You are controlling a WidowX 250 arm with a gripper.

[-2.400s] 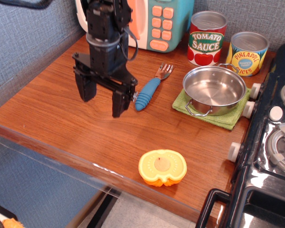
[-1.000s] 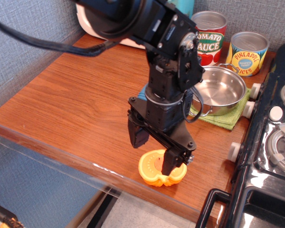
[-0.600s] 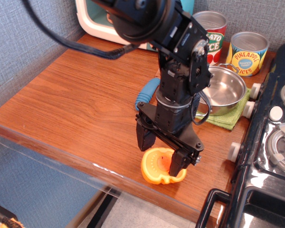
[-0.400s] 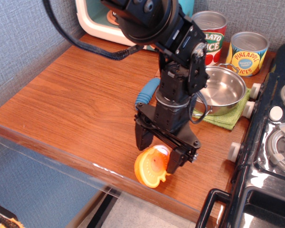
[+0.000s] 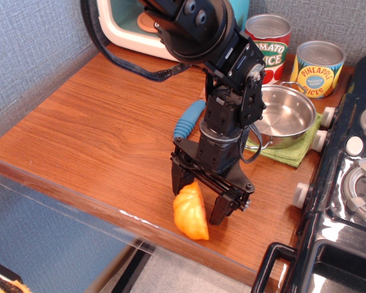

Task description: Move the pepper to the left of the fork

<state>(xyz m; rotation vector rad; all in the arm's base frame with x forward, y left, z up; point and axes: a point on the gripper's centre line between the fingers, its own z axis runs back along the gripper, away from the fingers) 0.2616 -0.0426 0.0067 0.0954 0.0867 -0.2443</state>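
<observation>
The pepper [image 5: 191, 212] was tipped on edge against the open hand [image 5: 200, 204], near the tabletop [image 5: 97, 128] front, well short of the fork [image 5: 189, 119], not yet gripped.

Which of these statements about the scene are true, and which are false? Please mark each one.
1. The claw holds the pepper. False: it is still open.
2. The pepper lies flat with its cut face up. False: it is tipped on edge, orange outside showing.
3. The pot sits on a green cloth. True.
4. The fork's handle is red. False: it is blue.
5. Two cans stand behind the pot. True: tomato sauce and pineapple.
</observation>
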